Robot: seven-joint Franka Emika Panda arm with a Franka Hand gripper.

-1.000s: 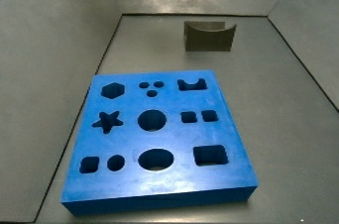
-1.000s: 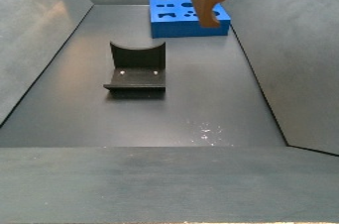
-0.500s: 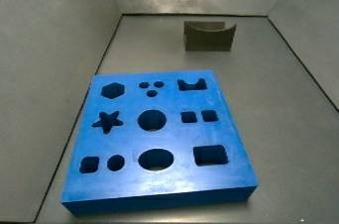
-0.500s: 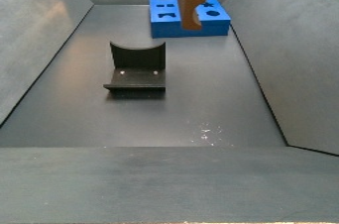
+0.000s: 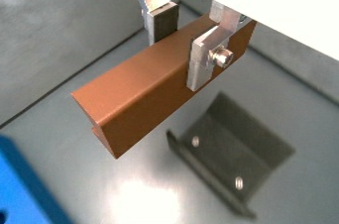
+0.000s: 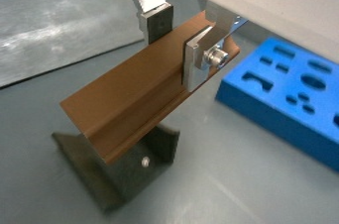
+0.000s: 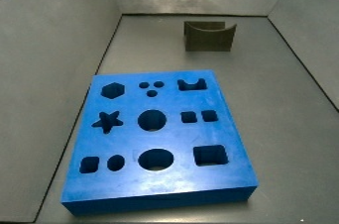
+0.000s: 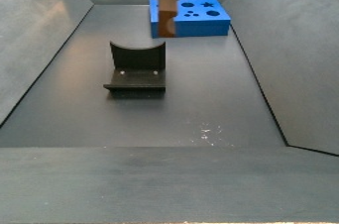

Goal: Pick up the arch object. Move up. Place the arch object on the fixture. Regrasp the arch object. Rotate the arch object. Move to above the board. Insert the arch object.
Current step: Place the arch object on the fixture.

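Gripping arch object (image 5: 139, 97), pincer (image 5: 185, 32) hangs above fixture (image 5: 232, 159).

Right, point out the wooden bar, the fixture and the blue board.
Wooden bar (image 5: 139, 94): wrist view, middle of its long side face, held by the gripper (image 5: 185, 32).
Fixture (image 8: 137, 67): side view, its scooped middle.
Blue board (image 7: 133, 141): side view, bare top surface.

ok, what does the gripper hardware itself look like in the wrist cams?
The gripper, up in the air above the fixture, has two flat silver metal finger plates. A dark pad sits on the inner face of one, and a round silver screw head is on the outer face of the other. A pale, whitish housing sits above them. No cables or markings show.
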